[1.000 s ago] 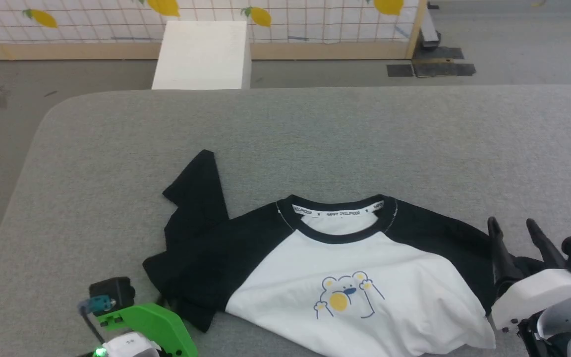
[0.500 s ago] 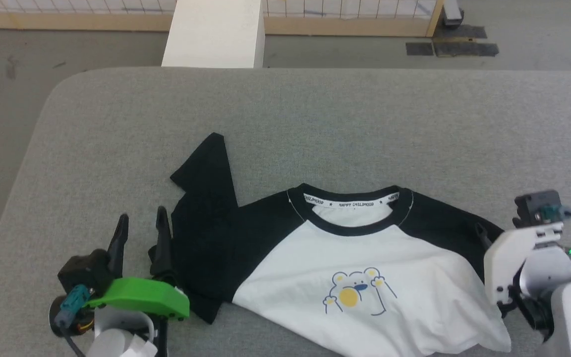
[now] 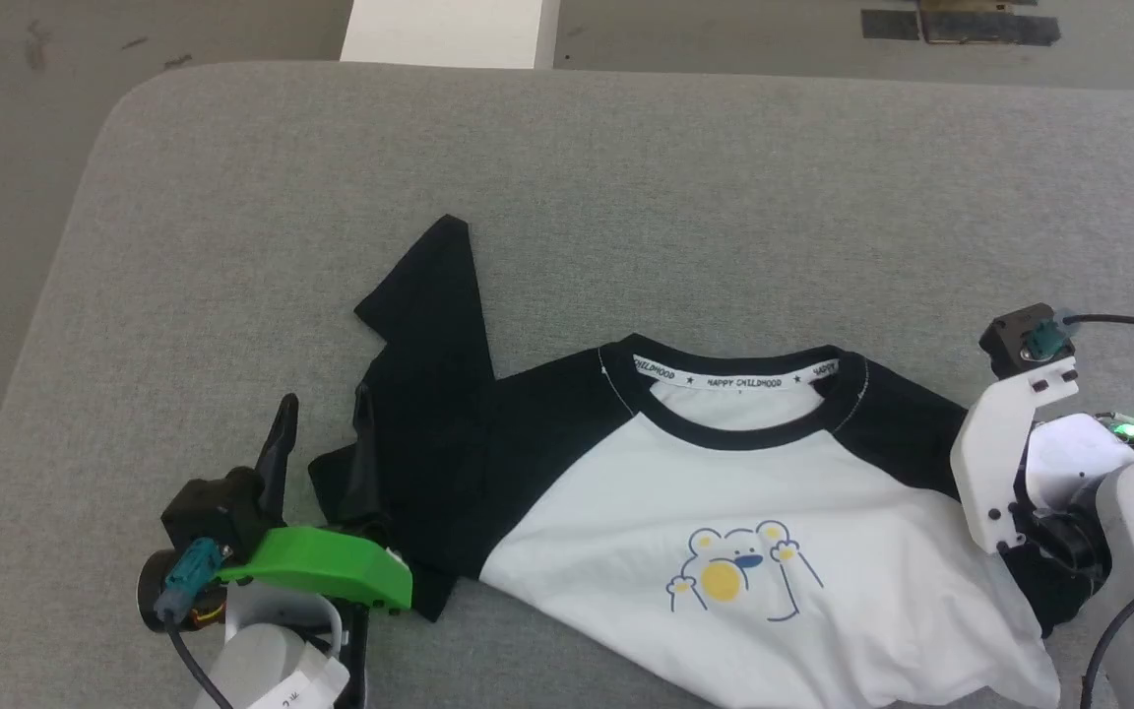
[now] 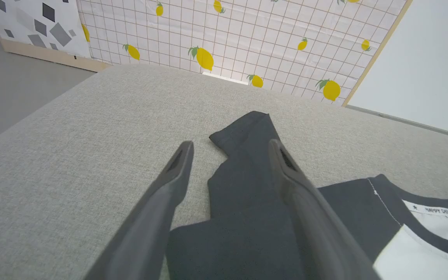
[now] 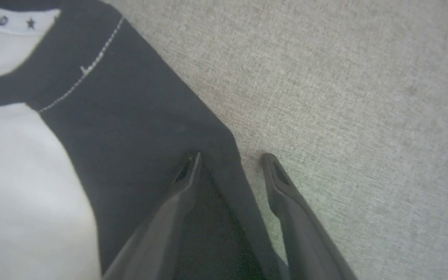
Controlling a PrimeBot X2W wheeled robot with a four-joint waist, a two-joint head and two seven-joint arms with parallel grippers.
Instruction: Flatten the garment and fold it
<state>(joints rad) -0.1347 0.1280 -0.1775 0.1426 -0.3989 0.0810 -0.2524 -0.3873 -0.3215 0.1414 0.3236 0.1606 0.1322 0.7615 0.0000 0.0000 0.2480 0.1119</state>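
**Item:** garment [image 3: 744, 492], white body, long black sleeves, black neckline with a lettered white band inside.
- **Position:** front-up on the near half of the table, somewhat to the robot's right of centre, cartoon print [image 3: 739, 581] showing.
- **Orientation:** neckline toward the far edge, hem toward the robot at the bottom of the head view. Long axis from sleeve to sleeve, running left to right across the table. Body a little askew, hem end swung to the robot's right.
- **Left sleeve** [image 3: 429, 394]: doubled back and creased, cuff pointing to the far edge.
- **Right sleeve** [image 3: 907, 433]: slanting down and passing under the right arm's white wrist housing.

**Left gripper** [image 3: 326, 396]: at the outer edge of the folded left sleeve. Jaws wide apart, nothing held. One finger over bare table, the other over black cloth. Cannot tell whether it touches the cloth.

**Right gripper** [image 5: 230, 155]: astride the outer edge of the right sleeve. Jaws apart, nothing clamped. One finger over black cloth, the other over bare table.

**Surface:** table [image 3: 626, 177], covered in grey woven fabric, far-left corner rounded.

**Room:**
- Grey floor [image 3: 6, 118].
- White block [image 3: 449, 30] just beyond the far edge.
- Dark patches [image 3: 961, 22] on the floor at far right.
- In the left wrist view, a white grid partition printed with yellow lemons [image 4: 228, 35] and edged in wood.
- Beside the partition, a panel of grey diamond shapes [image 4: 33, 27].
- A plain pale wall [image 4: 430, 58].
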